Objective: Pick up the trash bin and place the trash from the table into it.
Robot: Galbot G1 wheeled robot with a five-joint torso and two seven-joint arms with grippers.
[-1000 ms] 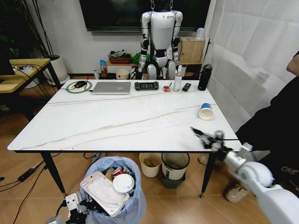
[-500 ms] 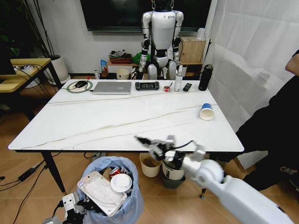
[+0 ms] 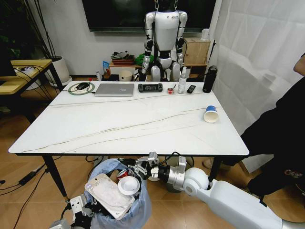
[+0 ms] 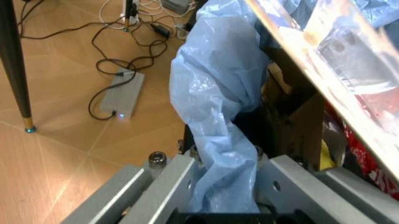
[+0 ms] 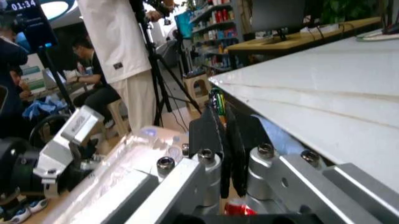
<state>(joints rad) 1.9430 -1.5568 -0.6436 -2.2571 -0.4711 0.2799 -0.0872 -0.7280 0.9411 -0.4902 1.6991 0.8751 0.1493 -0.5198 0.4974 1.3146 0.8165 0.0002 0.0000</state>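
We see the trash bin (image 3: 114,200) on the floor at the near edge of the table (image 3: 128,121), its blue bag clamped in the left gripper (image 4: 224,186); it holds a flat white pouch (image 3: 109,194), a white lid (image 3: 128,185) and a red can (image 3: 122,173). The right gripper (image 3: 142,168) hangs over the bin with fingers together. 1 blue paper cup (image 3: 210,114) lies on the table's right side.

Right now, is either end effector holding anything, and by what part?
The left end effector is clamped on the trash bin, by the light-blue bag at its rim. The right end effector holds a small dark green wrapper over the bin.
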